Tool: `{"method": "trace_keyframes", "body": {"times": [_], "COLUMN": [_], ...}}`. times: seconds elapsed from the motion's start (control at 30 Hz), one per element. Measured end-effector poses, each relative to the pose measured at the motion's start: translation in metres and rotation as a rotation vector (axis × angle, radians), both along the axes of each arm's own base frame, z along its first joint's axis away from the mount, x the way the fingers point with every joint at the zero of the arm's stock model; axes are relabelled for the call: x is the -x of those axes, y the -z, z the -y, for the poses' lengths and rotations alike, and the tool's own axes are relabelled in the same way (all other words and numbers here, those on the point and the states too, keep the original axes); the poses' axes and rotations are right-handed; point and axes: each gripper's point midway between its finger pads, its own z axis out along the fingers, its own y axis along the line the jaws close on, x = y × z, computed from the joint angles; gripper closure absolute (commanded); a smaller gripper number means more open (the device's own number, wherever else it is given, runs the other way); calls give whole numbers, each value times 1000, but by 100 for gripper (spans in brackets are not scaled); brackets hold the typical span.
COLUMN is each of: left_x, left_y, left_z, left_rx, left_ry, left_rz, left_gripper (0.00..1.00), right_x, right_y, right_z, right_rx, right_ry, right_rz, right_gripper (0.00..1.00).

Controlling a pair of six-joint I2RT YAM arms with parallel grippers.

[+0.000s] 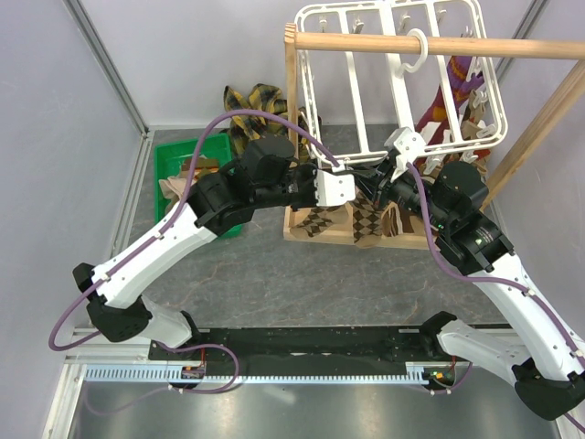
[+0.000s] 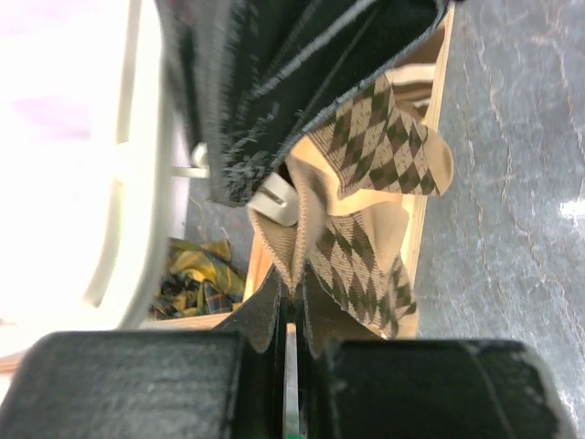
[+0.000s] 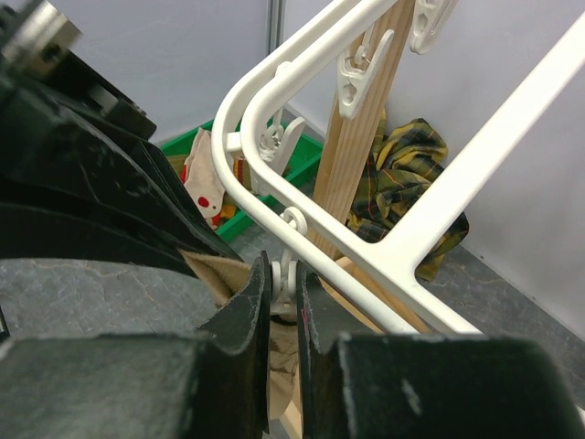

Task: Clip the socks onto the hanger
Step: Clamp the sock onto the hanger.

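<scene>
My left gripper (image 2: 292,294) is shut on the top edge of a beige-brown argyle sock (image 2: 355,263), which hangs down over the wooden tray (image 1: 306,233). A second fold of the argyle sock (image 2: 375,146) shows further off. My right gripper (image 3: 285,285) is shut on a small white clip (image 3: 294,274) dangling from the near corner of the white hanger (image 3: 265,197). The sock's beige edge (image 3: 212,274) lies just left of that clip. From above, the left gripper (image 1: 362,187) and the right gripper (image 1: 384,179) meet under the hanger (image 1: 366,55). Striped socks (image 1: 450,96) hang clipped at its right.
The hanger hangs from a wooden rod (image 1: 439,44) on wooden posts (image 1: 292,101). A yellow-and-black plaid cloth (image 1: 256,102) lies behind the rack. A green bin (image 1: 178,165) holding more socks stands at the left. A slanted wooden leg (image 1: 535,128) rises at the right.
</scene>
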Motion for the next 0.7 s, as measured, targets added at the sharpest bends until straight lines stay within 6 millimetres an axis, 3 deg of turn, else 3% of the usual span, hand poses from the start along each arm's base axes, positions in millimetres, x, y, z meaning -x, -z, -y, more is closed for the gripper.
{"method": "trace_keyframes", "body": {"times": [0.2,0.37,0.53,0.57,0.6,0.7], "left_x": [7,7,6,6,5,5], "left_y": [-14,-13,-16,-16,-17,-16], "left_z": [-1,-1,1,1,1,1], "left_rx": [44,47,59,60,62,60], "left_ry": [20,20,19,19,18,13], "left_rz": [9,5,10,11,12,10], "left_gripper": [98,98,98,98,98,98], "right_x": [0,-1,1,1,1,6], "right_y": [1,2,2,2,2,7], "right_z": [0,0,-1,-1,-1,-2], "right_rx": [1,2,3,2,1,7], "right_ry": [0,0,-5,-6,-6,-24], "right_rz": [1,0,-3,-3,-4,-28], "right_gripper": [96,75,73,69,58,47]}}
